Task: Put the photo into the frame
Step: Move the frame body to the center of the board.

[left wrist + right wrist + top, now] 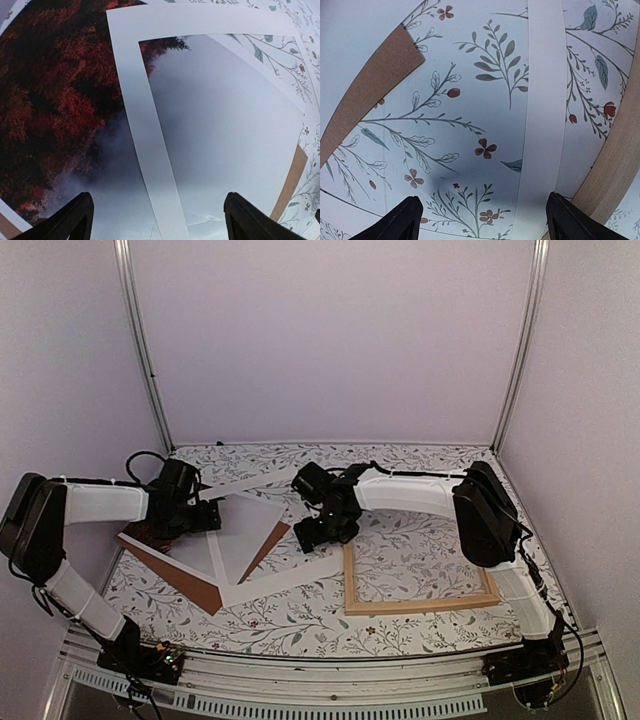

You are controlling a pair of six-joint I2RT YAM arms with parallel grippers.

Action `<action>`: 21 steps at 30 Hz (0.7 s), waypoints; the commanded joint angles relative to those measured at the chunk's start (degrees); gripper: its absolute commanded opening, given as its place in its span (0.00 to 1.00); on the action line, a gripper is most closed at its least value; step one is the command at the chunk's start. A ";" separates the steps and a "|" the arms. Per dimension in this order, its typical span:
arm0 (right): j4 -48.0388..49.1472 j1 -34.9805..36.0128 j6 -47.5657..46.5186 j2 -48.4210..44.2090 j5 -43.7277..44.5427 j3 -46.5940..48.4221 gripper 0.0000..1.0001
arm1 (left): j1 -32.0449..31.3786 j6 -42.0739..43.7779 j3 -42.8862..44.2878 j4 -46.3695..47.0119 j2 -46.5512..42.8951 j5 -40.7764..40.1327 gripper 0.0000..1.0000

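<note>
Floral-print tabletop (300,625), pale walls behind. The photo (60,100) lies face up near the left edge on a brown backing board (190,575), with a white mat (145,125) askew over it. The frame (420,606) lies flat toward the near right corner. The left gripper (159,222) hangs over the photo, and the right gripper (480,220) is by the frame's far left corner; both are spread wide and empty

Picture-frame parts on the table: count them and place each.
4: light wooden rectangular frame at right; white card mat with window at left, over the red-and-grey photo print, both on the brown backing board. More may hide beneath.
</note>
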 commanded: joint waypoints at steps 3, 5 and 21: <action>1.91 -1.13 -1.11 0.84 6.11 -2.26 0.89 | 0.56 -0.07 -1.70 0.90 2.34 1.35 0.82; 4.66 -1.13 -1.65 0.14 6.92 -4.27 0.89 | 0.59 -0.03 -1.88 0.94 2.84 1.34 0.74; 8.86 -1.13 -2.91 -0.97 4.82 -7.47 0.89 | -5.33 -1.91 -0.74 0.44 8.87 -2.09 0.68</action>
